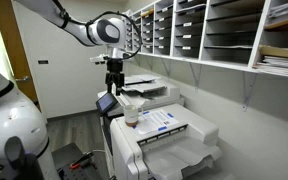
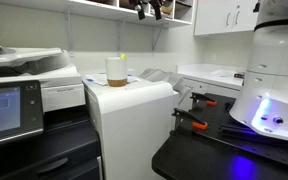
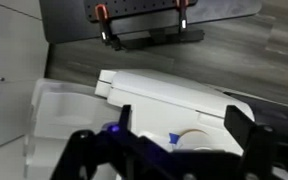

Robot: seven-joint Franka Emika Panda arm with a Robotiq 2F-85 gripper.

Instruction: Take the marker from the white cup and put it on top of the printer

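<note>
Wrist view showed the end effector (image 3: 179,125) spread wide open, hanging above the white cup (image 3: 196,140), probably lining up for the marker (image 2: 123,58), which stuck out of that cup on top of the printer (image 2: 129,120).

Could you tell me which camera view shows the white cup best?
An exterior view shows the small white disposable cup best: side-on, upright on the large white printer, yellowish-green marker poking above its rim. In an exterior view the cup is tiny; the wrist view shows it only partly, behind the jaws.
</note>
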